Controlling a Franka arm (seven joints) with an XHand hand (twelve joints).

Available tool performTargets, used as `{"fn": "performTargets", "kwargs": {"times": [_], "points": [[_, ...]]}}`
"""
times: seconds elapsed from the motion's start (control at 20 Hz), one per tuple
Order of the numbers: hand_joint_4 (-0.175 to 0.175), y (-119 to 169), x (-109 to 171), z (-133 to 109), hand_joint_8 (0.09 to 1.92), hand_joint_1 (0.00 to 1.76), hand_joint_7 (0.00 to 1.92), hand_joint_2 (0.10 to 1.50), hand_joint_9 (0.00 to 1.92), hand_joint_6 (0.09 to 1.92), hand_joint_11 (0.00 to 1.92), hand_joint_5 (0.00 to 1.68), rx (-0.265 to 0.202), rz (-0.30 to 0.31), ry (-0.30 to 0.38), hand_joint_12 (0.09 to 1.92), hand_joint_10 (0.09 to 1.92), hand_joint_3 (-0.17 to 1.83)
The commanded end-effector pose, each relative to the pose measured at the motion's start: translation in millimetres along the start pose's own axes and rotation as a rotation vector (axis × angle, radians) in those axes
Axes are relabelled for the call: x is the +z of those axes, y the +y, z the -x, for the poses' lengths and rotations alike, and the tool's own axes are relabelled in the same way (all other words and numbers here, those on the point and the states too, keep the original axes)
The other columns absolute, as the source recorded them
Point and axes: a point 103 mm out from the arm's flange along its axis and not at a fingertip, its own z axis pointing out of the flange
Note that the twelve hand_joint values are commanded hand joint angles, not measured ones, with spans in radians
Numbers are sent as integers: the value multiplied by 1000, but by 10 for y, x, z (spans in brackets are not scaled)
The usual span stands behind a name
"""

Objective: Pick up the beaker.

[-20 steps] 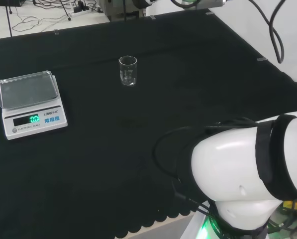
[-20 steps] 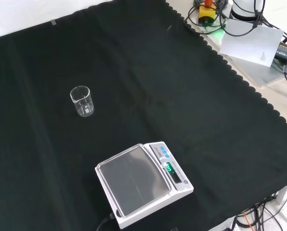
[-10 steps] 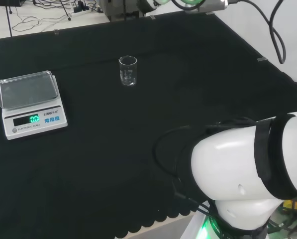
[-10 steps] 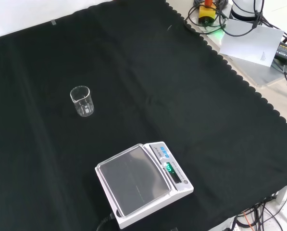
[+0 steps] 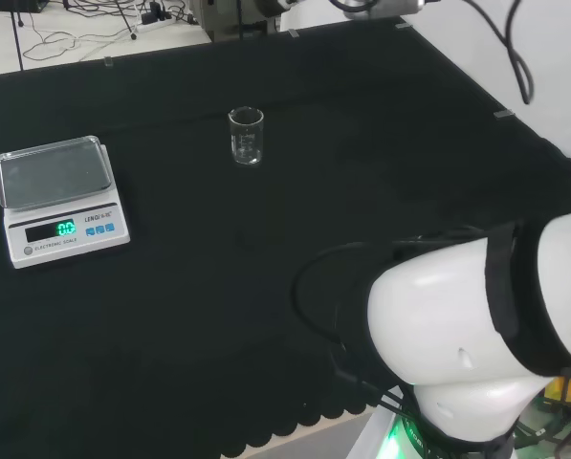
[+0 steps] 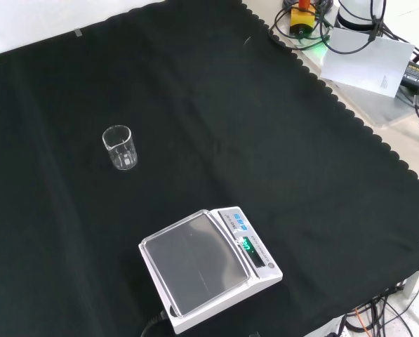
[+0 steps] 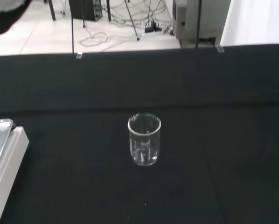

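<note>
clear beaker (image 5: 246, 136) upright on black cloth (image 6: 265, 126), well apart from scale (image 6: 208, 267). hand's state impossible to tell.

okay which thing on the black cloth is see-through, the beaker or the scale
The beaker: clear glass, upright, open-topped, the cloth showing through its wall. The scale is opaque white with a grey pan and a lit green display.

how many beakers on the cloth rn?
1. The beaker stands upright on the black cloth, up and to the left of the scale in the front view. No other glassware visible.
</note>
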Motion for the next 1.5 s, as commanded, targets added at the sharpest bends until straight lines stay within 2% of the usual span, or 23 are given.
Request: {"fn": "performTargets", "kwargs": {"times": [0.05, 0.25, 0.35, 0.4, 0.55, 0.7, 0.85, 1.05, 1.5], "points": [[-15, 1023, 783, -20, 771, 614, 287, 686, 231, 87, 0, 255, -60, -93, 23, 1334, 866, 333], [-16, 1396, 1036, 71, 769, 617, 282, 688, 228, 87, 0, 253, -94, -96, 26, 1331, 864, 329], [-16, 1567, 1226, 81, 768, 618, 279, 689, 227, 87, 0, 249, -88, -130, 58, 1329, 864, 328], [-16, 1647, 1332, 69, 767, 619, 277, 690, 226, 87, 0, 247, -90, -147, 50, 1328, 864, 327], [-16, 1852, 1643, 19, 765, 621, 266, 691, 219, 87, 0, 241, -72, -155, 92, 1326, 862, 323], [-16, 2016, 1926, -1, 764, 622, 251, 694, 211, 87, 0, 233, -50, -134, 105, 1315, 863, 317], [-17, 2127, 2156, 12, 766, 625, 236, 697, 202, 87, 0, 220, -26, -115, 146, 1300, 864, 310], [-14, 2255, 2365, -19, 768, 630, 201, 703, 186, 87, 0, 191, -17, -159, 163, 1269, 869, 298], [-4, 2434, 2601, -134, 762, 632, 111, 712, 135, 87, 0, 133, -26, -173, 168, 1205, 876, 275]]}}
